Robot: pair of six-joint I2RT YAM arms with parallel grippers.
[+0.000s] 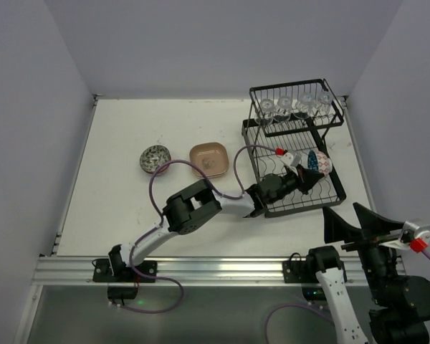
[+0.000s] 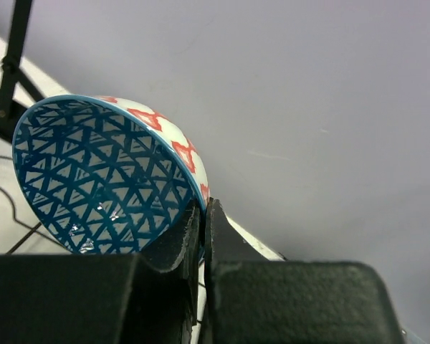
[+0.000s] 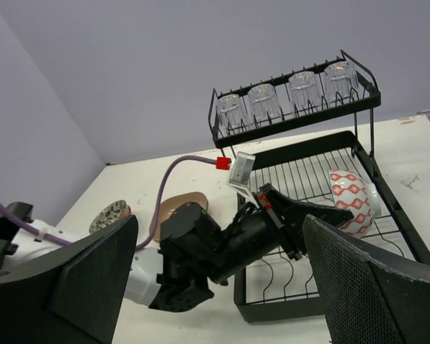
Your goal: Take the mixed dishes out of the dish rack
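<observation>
Left claw (image 2: pixel 203 211) clamps only the rim of the bowl (image 2: pixel 100 179), lower centre; tilting could drop it onto the rack (image 1: pixel 301 207); right claw (image 1: pixel 352 217) open

This looks like a robotics lab cell rather than anyone's kitchen. A plain white table (image 1: pixel 115 186) is boxed in by bare lavender-grey walls (image 1: pixel 201 43) on the left, the right and the far side. An aluminium rail (image 1: pixel 215 266) runs along the near edge, with the left arm (image 1: pixel 193 208) and the right arm (image 1: pixel 337 283) bolted to it. Purple cables (image 1: pixel 152 183) trail loose across the top. The black wire dish rack (image 1: pixel 301 209) at the far right sits there like a test prop.
</observation>
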